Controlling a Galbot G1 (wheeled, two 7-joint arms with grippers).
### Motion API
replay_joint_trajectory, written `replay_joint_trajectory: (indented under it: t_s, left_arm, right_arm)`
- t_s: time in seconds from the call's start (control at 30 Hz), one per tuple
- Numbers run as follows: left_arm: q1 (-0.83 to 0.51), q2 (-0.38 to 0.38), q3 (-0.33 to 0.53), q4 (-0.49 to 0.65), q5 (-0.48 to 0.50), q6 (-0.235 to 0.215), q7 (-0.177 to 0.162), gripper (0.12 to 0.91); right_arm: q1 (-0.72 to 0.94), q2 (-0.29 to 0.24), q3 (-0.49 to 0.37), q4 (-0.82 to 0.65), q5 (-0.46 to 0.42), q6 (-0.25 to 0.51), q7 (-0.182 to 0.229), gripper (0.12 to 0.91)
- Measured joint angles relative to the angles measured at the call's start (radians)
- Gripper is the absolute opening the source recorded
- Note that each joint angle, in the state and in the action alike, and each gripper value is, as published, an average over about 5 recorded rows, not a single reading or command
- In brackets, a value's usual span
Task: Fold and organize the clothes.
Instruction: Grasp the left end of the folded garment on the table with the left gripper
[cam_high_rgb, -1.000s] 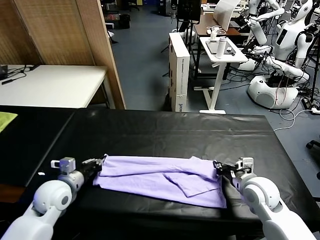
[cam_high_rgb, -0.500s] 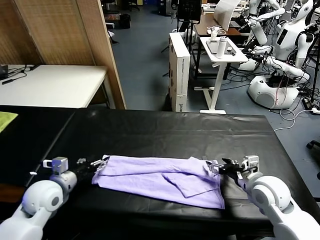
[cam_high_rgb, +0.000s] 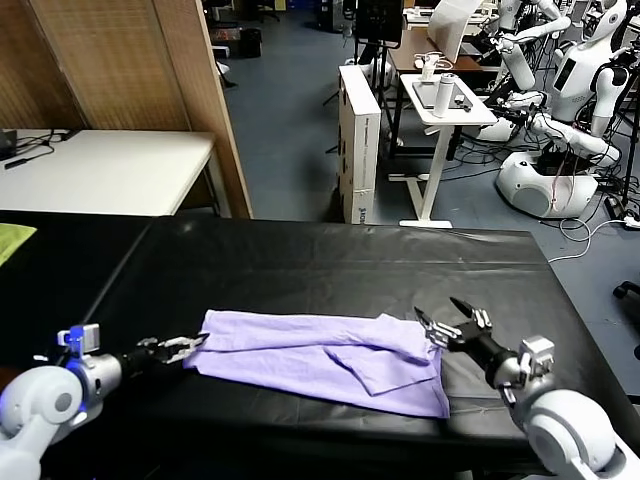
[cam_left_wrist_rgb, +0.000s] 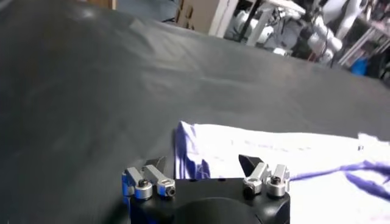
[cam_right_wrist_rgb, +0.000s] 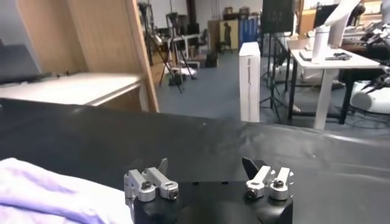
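Observation:
The lavender T-shirt (cam_high_rgb: 320, 357) lies folded into a long band on the black table (cam_high_rgb: 330, 265), near its front edge. My left gripper (cam_high_rgb: 178, 349) is open and empty, just off the shirt's left end. My right gripper (cam_high_rgb: 452, 323) is open and empty, just off the shirt's right end and well above the table. In the left wrist view the shirt (cam_left_wrist_rgb: 286, 161) lies right in front of the open left gripper (cam_left_wrist_rgb: 201, 163). In the right wrist view the shirt's edge (cam_right_wrist_rgb: 55, 192) lies beside the open right gripper (cam_right_wrist_rgb: 207, 167).
A yellow-green cloth (cam_high_rgb: 12, 240) lies at the table's far left edge. A white table (cam_high_rgb: 100, 170) and wooden screen (cam_high_rgb: 140, 70) stand behind on the left. A white box (cam_high_rgb: 357, 140), a small stand (cam_high_rgb: 445, 110) and other robots (cam_high_rgb: 570, 90) stand beyond the table.
Both grippers have let go of the shirt's ends, opened and drawn back toward me and outward. The shirt has settled flat on the table.

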Motion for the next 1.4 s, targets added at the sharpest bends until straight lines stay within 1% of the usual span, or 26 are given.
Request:
replay_joint_trajectory:
  t_s: [0.13,0.33,0.6,0.87,1.0,1.1,1.2,1.3,1.4]
  left_arm:
    - [-0.002,-0.016,0.001,0.015,-0.007,0.000,0.014,0.907]
    - [-0.009,-0.036,0.013,0.024,-0.008,0.000,0.026,0.907]
    - [-0.023,-0.068,0.037,0.026,0.013,-0.004,0.027,0.907]
    - [-0.017,-0.083,0.040,0.025,0.023,-0.004,0.026,0.905]
    - [-0.014,-0.088,0.041,0.019,0.029,-0.004,0.023,0.884]
    - [-0.011,-0.091,0.043,0.013,0.035,-0.004,0.022,0.848]
    - [-0.008,-0.095,0.044,0.009,0.041,-0.004,0.020,0.788]
    - [-0.006,-0.096,0.046,0.006,0.044,-0.003,0.018,0.679]
    - [-0.004,-0.099,0.048,0.002,0.045,-0.002,0.014,0.548]
  right_arm:
    - [-0.047,0.022,0.017,0.019,-0.008,0.007,0.000,0.907]
    - [-0.076,0.043,0.027,0.028,-0.017,0.008,0.000,0.907]
    - [-0.078,0.052,0.026,0.028,-0.021,0.007,0.000,0.907]
    - [-0.070,0.056,0.019,0.025,-0.024,0.005,0.001,0.907]
    - [-0.064,0.059,0.012,0.024,-0.025,0.005,0.002,0.907]
    - [-0.059,0.063,0.007,0.023,-0.028,0.005,0.002,0.907]
    - [-0.056,0.068,0.000,0.022,-0.032,0.005,0.002,0.907]
    - [-0.054,0.074,-0.005,0.021,-0.038,0.004,0.002,0.907]
    - [-0.054,0.079,-0.009,0.021,-0.043,0.004,0.002,0.907]
